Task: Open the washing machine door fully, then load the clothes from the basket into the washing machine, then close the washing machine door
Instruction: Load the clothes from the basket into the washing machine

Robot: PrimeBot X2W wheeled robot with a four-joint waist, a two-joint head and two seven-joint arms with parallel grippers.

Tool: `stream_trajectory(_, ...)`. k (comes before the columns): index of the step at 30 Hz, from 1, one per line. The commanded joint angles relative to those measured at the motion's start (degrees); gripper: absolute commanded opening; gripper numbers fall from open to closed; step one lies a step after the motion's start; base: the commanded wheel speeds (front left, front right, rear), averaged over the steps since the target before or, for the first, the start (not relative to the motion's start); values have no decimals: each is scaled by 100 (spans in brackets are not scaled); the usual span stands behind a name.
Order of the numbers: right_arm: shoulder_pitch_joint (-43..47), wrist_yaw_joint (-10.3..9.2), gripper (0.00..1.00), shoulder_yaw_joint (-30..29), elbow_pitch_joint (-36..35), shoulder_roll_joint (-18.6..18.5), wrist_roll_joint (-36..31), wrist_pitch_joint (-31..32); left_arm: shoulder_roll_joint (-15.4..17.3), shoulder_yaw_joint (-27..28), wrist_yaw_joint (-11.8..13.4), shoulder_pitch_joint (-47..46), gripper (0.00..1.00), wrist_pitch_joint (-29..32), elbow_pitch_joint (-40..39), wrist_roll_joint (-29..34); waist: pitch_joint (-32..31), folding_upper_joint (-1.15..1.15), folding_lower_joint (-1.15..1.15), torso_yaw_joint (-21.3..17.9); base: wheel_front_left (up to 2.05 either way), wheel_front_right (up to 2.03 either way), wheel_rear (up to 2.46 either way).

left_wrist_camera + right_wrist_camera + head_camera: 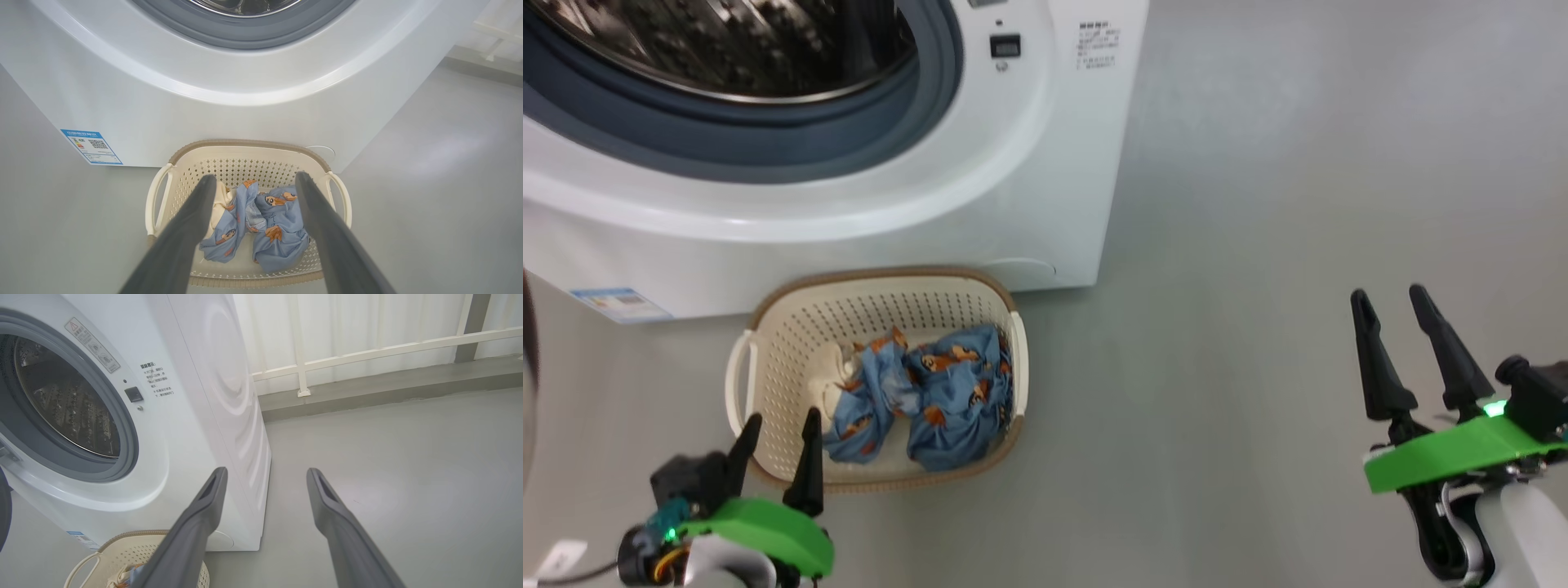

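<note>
White washing machine (849, 220) at the upper left of the head view, round opening uncovered, grey rubber seal (768, 139) around the steel drum (752, 49). Small blue label (617, 304) on the lower left corner of the front panel. Dark curved sliver (527, 367) at the left border, too little in frame to identify. Cream basket (882, 273) upright on the grey floor (1258, 245), just in front of the machine's lower panel, far rim close to it; contact not determinable. Clothes (947, 392) inside the basket: crumpled blue printed pieces toward the right and middle, small cream cloth (837, 367) beside them on the left. Left gripper (782, 416) at the lower left, over the near rim of the basket, fingers spread wide, nothing between them; in the left wrist view, fingers on either side of the clothes (278, 228), no contact visible. Right gripper (1387, 294) at the lower right, well apart from basket and machine, over bare floor, likewise fully released and empty. White railing (367, 351) beyond the machine in the right wrist view.
</note>
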Motion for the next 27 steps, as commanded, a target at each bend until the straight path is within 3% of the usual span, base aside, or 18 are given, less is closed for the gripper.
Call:
stream_trajectory(1, -167, 33, 100, 128, -164, -41, -82, -70, 205, 106, 3, -267, 100, -36, 47, -33, 443, 0, 0, -95, 0, 0, 0)
stream_trajectory(14, -952, 33, 100, 160, -420, 149, -130, -70, 604, -713, 3, -2406, 100, 8, 2235, -211, 1875, 0, 0, -346, 0, 0, 0)
stream_trajectory(27, -1383, 33, 100, 214, -609, 240, -172, -70, 906, -1138, 66, -3655, 100, 583, 3312, -85, 2723, 0, 0, -510, 0, 0, 0)
